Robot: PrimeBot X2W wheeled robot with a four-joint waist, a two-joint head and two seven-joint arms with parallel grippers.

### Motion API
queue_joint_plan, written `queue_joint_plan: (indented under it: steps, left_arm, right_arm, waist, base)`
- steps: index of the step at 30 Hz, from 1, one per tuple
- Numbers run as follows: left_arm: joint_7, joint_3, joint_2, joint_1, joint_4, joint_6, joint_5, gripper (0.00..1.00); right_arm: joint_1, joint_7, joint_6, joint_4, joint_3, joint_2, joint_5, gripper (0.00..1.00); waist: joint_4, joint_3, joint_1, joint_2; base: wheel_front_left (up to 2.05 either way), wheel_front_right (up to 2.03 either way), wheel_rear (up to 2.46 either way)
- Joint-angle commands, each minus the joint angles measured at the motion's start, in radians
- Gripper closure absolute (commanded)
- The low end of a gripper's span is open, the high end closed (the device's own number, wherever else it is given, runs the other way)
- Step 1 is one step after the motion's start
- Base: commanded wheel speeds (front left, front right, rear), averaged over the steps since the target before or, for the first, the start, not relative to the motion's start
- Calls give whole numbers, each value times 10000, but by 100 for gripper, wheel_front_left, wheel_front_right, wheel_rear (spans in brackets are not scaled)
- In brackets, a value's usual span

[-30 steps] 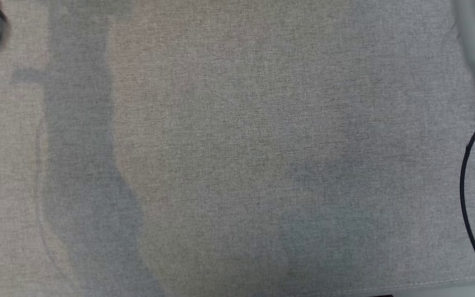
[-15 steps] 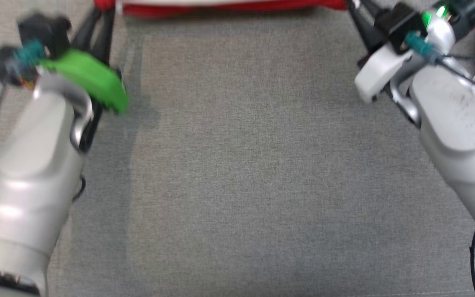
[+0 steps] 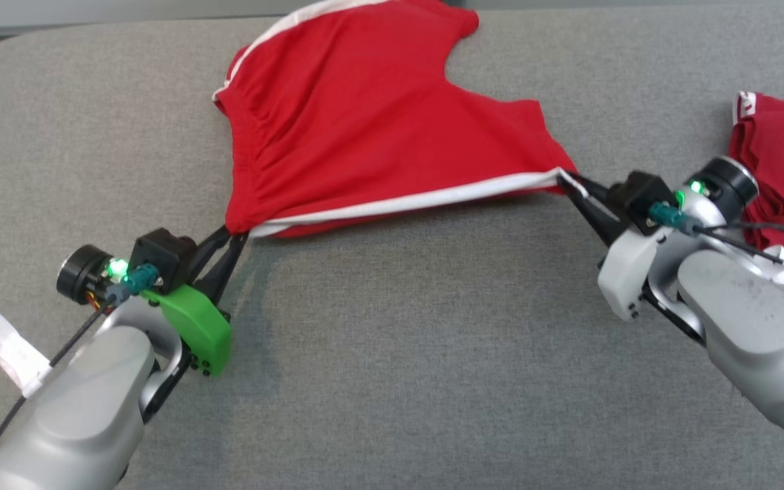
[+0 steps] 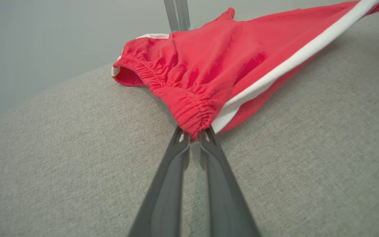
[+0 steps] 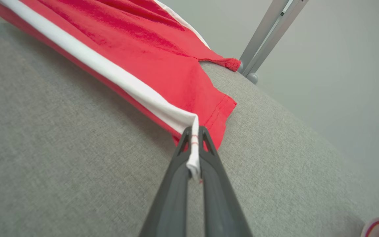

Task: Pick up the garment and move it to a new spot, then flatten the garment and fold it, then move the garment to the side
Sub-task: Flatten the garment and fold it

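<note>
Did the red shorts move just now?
Yes, though the head camera also swung, shifting everything. Against the other red garment on the right, the red shorts have moved along with the grippers.

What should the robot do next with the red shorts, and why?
Probably draw the grippers slightly apart and lay the edge on the table. The left gripper is shut on the waistband corner, the right gripper on the white stripe's hem end, yet the shorts look bunched near the waistband, not flat.
</note>
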Motion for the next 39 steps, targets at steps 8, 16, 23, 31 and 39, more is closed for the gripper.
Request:
queue_joint_plan:
  steps: [8, 16, 23, 31, 39]
  left_arm:
    - [-24, -581, 442, 1673, -661, 21, 422, 100]
    - [-15, -1356, 1230, 2643, -1640, 20, 148, 100]
    - [215, -2191, 1889, 2897, -2864, 20, -65, 100]
    - [150, -1655, 1912, 2191, -3344, 237, -320, 100]
    - [77, -1166, 1466, 1055, -3131, 398, -180, 100]
  right_arm:
    - [1153, 444, -20, -1310, 2894, -1830, 2543, 100]
    - [1513, 1858, -20, -3888, 3806, -3417, 3878, 100]
    - [1661, 3366, -19, -6150, 3811, -4770, 3835, 100]
    - [165, 3503, -19, -6308, 3814, -5296, 3907, 100]
    - [-1915, 3766, -19, -5905, 3817, -5296, 3716, 100]
  waist:
    - [53, -1642, 1, 0]
    - [29, -2067, 1, 0]
    - [212, -1988, 1, 0]
    - [528, -1529, 1, 0]
    - [1050, -351, 1, 0]
  base:
    - [0, 0, 0]
    - [0, 0, 0]
    - [0, 0, 0]
    - [0, 0, 0]
    - [0, 0, 0]
